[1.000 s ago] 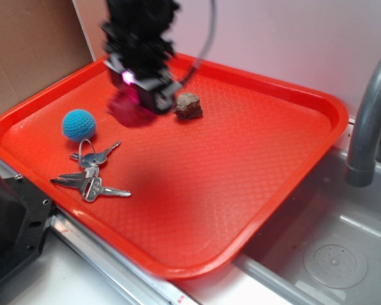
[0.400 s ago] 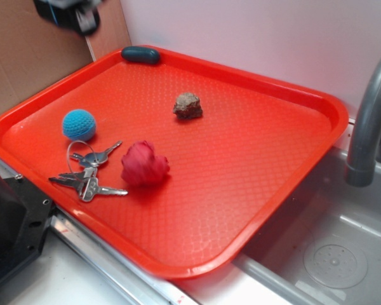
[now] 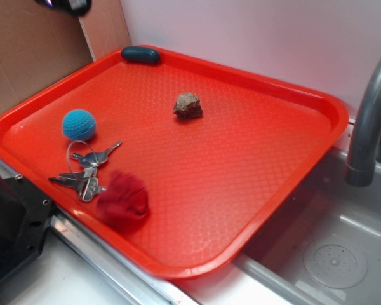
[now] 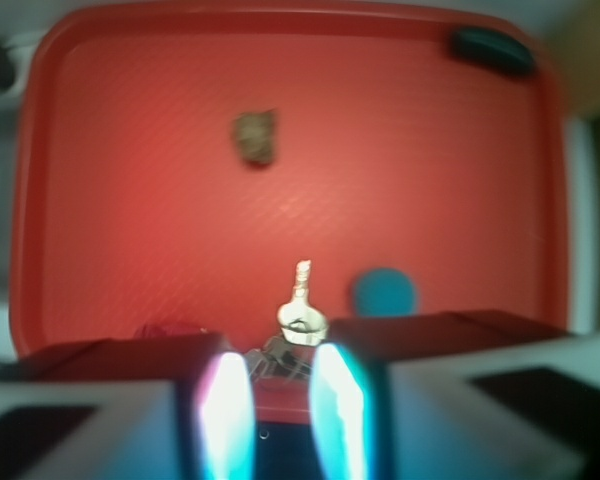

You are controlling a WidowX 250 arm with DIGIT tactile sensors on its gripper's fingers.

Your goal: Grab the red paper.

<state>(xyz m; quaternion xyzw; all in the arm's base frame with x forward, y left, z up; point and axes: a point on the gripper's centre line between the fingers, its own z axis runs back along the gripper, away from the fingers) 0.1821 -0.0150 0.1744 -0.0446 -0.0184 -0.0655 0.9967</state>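
Paper point(image 3: 122, 199) sits loose beside the keys point(image 3: 86, 171); your gripper point(image 4: 278, 405), narrow and empty, must descend there.

Red-orange tray point(image 3: 254, 159), diamond-textured; deep-red paper point(image 3: 122, 200), blurred; blue ball point(image 3: 79, 124); brown lump point(image 3: 188, 105); silvery keys point(image 3: 86, 171).

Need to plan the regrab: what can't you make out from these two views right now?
- Red paper: motion-blurred in exterior; its resting spot is unclear. In wrist, only a sliver shows above the fingers.
- Gripper: cut off by the top edge in exterior; wrist is blurred, but shows the fingers apart.
- Keys: partly hidden by fingers in wrist.
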